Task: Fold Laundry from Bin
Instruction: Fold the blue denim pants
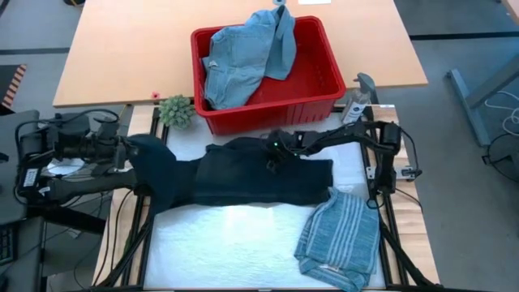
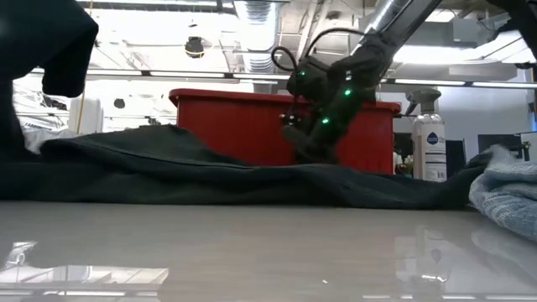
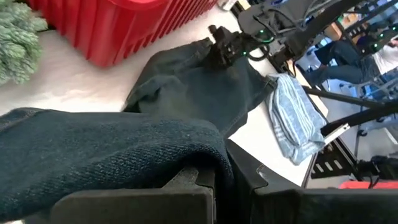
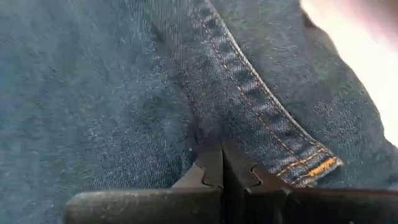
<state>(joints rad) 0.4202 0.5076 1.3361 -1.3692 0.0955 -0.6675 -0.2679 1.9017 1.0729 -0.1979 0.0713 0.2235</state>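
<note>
Dark navy trousers [image 1: 243, 178] are spread lengthwise across the white mat [image 1: 235, 243] on the tabletop [image 1: 122, 49], just in front of the red bin [image 1: 320, 77]. The left end of the trousers is lifted off the mat and is draped over the left gripper [image 1: 134, 150]; in the left wrist view the denim [image 3: 106, 155] is seen folded over the 2 fingers, which are pressed together and pinching the cloth.

The right gripper [image 1: 274, 154] is lowered onto the upper edge of the trousers near their middle, close to the front wall of the bin. In the right wrist view its 2 fingers [image 4: 214, 171] are pressed together with the fabric beside a stitched hem [image 4: 298, 165] caught between them. In the low view the right gripper [image 2: 306, 138] is seen touching the cloth where it lies low on the mat, with green lights showing on the wrist.

Light blue denim-like pieces [image 1: 243, 57] are piled in the bin, 1 part hanging up over the far rim. A small dark item is partly visible at the bin's near left corner; what it is cannot be told.

A blue-grey white-striped cloth [image 1: 340, 239] is lying crumpled on the mat to the right of the trousers, touching their right end.

A small green plant [image 1: 176, 109] is standing just left of the bin. A spray bottle [image 2: 426, 138] is standing to the right of the bin.
</note>
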